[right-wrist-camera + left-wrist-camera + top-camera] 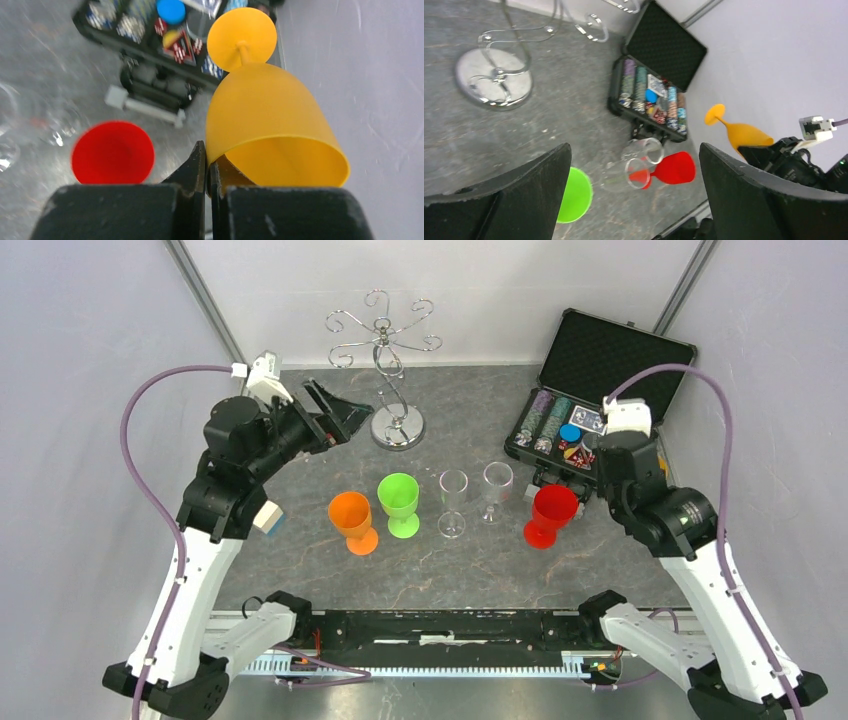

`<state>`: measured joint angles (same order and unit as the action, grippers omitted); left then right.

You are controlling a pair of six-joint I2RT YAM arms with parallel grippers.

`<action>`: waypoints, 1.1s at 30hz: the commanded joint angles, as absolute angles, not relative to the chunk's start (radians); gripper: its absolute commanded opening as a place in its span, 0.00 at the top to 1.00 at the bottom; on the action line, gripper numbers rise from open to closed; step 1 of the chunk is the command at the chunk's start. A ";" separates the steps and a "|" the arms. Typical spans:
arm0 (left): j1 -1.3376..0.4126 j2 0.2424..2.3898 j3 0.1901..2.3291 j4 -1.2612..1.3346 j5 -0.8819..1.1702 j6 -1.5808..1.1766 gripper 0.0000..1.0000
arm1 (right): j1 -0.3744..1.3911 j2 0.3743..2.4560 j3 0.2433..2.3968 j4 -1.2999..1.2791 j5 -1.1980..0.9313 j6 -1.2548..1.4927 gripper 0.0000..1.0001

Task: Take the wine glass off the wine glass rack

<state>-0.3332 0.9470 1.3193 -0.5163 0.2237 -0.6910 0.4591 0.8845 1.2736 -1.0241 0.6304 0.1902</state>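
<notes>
The silver wine glass rack (388,360) stands at the back centre, with no glass on its scroll arms; its round base (494,77) shows in the left wrist view. My left gripper (333,412) hovers just left of the rack, jaws wide open and empty (634,200). My right gripper (207,160) is shut on the rim of a yellow wine glass (265,115), one finger inside the bowl and one outside. That glass lies sideways in the air near the right wall (741,132), its foot pointing away from the gripper. In the top view my right arm hides it.
Five glasses stand in a row mid-table: orange (352,520), green (399,502), two clear ones (453,502) (496,490) and red (550,514). An open black case of poker chips (585,410) sits at the back right. Grey walls close in on both sides.
</notes>
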 commanded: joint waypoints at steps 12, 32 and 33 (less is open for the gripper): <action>-0.331 0.945 1.316 -0.622 0.152 -0.527 0.00 | 0.394 0.795 0.939 -1.110 0.422 0.206 1.00; -0.331 0.892 1.251 -0.595 0.108 -0.525 0.00 | 0.381 0.845 0.931 -1.240 0.190 0.230 0.96; -0.331 0.890 1.249 -0.595 0.106 -0.522 0.00 | 0.380 0.845 0.934 -1.241 0.187 0.229 0.96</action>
